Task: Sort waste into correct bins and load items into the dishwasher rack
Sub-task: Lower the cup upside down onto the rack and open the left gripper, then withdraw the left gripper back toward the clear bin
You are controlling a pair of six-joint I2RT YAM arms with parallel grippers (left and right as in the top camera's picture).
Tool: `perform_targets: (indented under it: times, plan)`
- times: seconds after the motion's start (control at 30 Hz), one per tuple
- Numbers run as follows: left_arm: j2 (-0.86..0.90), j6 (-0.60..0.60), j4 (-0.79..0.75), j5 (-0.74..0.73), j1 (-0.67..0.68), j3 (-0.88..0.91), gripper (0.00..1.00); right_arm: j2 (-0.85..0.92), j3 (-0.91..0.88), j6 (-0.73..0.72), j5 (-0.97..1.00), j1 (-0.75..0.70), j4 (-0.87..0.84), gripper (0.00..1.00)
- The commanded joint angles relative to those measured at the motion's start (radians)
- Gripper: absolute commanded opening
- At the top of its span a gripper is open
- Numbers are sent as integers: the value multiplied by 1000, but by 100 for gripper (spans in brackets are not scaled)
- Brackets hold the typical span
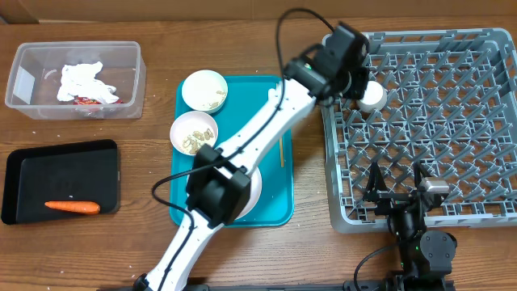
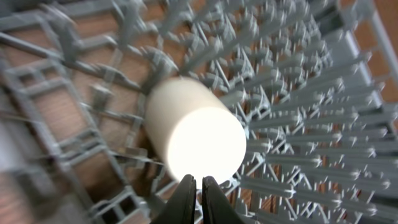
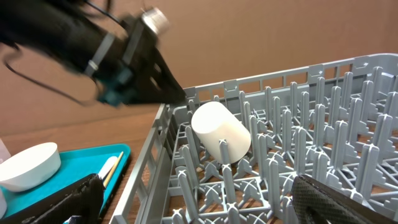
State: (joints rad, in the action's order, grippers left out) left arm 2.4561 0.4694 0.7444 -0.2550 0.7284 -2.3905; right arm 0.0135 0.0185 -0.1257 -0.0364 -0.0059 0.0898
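The small white cup [image 1: 372, 98] leans at a slant among the pegs at the far left corner of the grey dishwasher rack [image 1: 436, 121]. It also shows in the left wrist view [image 2: 193, 124] and the right wrist view [image 3: 221, 134]. My left gripper [image 1: 355, 81] is shut and empty, its tips [image 2: 194, 186] just clear of the cup's base. My right gripper [image 1: 396, 190] is open and empty over the rack's near left corner [image 3: 199, 205]. Two white bowls [image 1: 203, 89] [image 1: 194, 133] holding beige scraps sit on the teal tray [image 1: 279, 202]. The white plate [image 1: 254, 190] is mostly hidden under my left arm.
The clear tub [image 1: 73, 77] at the far left holds white napkins [image 1: 85, 79] and a red wrapper [image 1: 95, 100]. The black tray [image 1: 60, 182] holds the carrot [image 1: 73, 207]. A thin yellow stick [image 1: 281, 152] lies on the teal tray. My left arm crosses the teal tray diagonally.
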Motion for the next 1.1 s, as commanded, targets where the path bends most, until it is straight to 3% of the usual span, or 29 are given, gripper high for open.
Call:
perform_targets:
  times: [0.0,0.73,1.07]
  plan:
    - [42,6,-37,-30,27,-1,9,-11,-11,3,10,-3,-7,100]
    - [86,7,-219,-26,32,0,14,-11,-11,3,10,-3,-7,100]
    - [135,18,-227,-26,32,0,15,-11,-11,3,10,-3,-7,100]
